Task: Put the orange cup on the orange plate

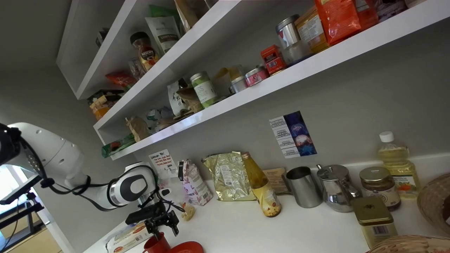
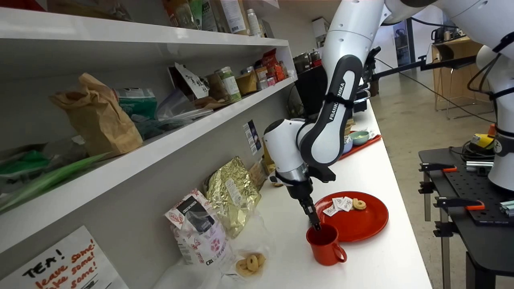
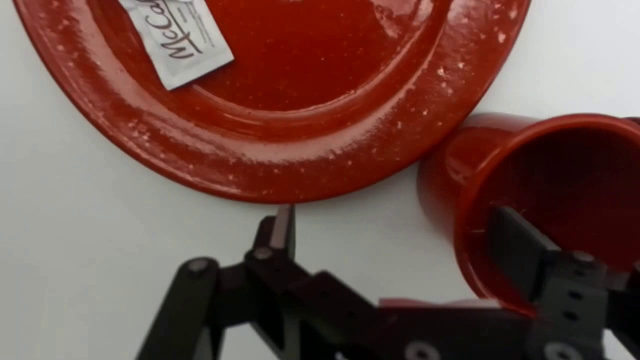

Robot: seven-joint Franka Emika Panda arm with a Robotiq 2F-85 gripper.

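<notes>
The orange cup, which looks red, stands upright on the white counter in both exterior views (image 1: 157,245) (image 2: 327,252). It also shows at the right of the wrist view (image 3: 445,170). The orange plate, also red (image 2: 363,228), lies flat beside the cup, with its rim very near or touching the cup's side. The plate also shows in the wrist view (image 3: 310,160) and at the bottom of an exterior view (image 1: 188,248). My gripper (image 3: 395,215) is open, pointing down. One finger is inside the cup; the other is outside, near the plate's edge. The cup wall is between them.
White packets (image 2: 341,204) and ring biscuits (image 2: 359,204) lie on the plate. A bag of biscuits (image 2: 251,264), a pink-white bag (image 2: 200,228) and a gold bag (image 2: 233,192) stand by the wall. A bottle (image 1: 262,186) and metal jugs (image 1: 305,188) stand further along. Shelves (image 2: 160,152) hang above.
</notes>
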